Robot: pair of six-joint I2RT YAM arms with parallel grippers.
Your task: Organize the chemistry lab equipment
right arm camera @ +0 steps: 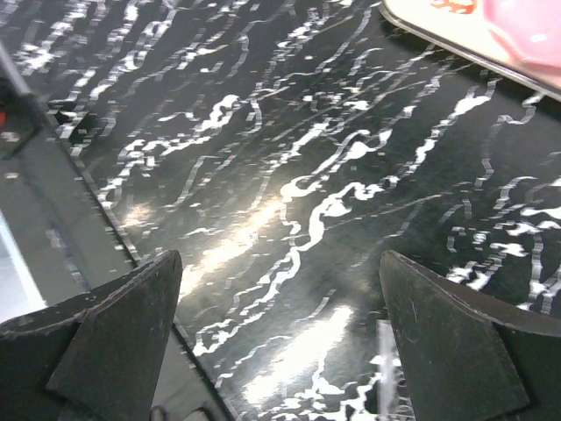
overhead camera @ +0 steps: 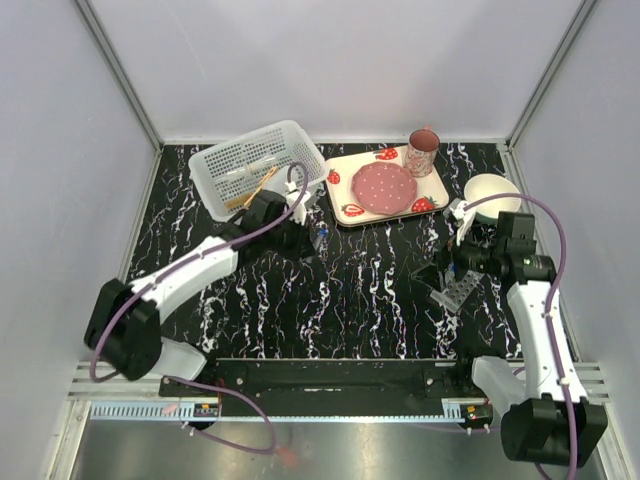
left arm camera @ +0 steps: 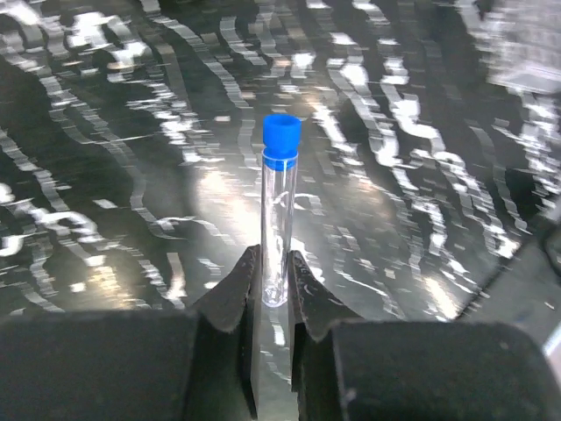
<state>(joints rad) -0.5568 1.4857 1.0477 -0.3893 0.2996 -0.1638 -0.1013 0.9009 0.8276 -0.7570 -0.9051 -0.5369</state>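
My left gripper [overhead camera: 316, 238] is shut on a clear tube with a blue cap [overhead camera: 322, 236], held above the table's middle. In the left wrist view the tube [left arm camera: 276, 219] stands upright between the fingertips, gripped at its lower end, with the gripper [left arm camera: 274, 281] closed round it. My right gripper [overhead camera: 447, 270] is open and empty just above the clear grid tube rack [overhead camera: 460, 291] at the right. In the right wrist view the gripper [right arm camera: 280, 338] has its jaws wide apart, and a clear edge of the rack [right arm camera: 388, 373] shows by the right finger. A wooden-handled tool [overhead camera: 257, 187] and clear tubes [overhead camera: 245, 166] lie in the white basket.
The white mesh basket [overhead camera: 227, 152] stands at the back left. A strawberry-print tray [overhead camera: 349, 209] with a pink plate [overhead camera: 383, 187] and a mug [overhead camera: 422, 152] is at the back centre. A round white bowl [overhead camera: 492, 190] sits behind the right gripper. The tray's corner [right arm camera: 438, 35] also shows in the right wrist view.
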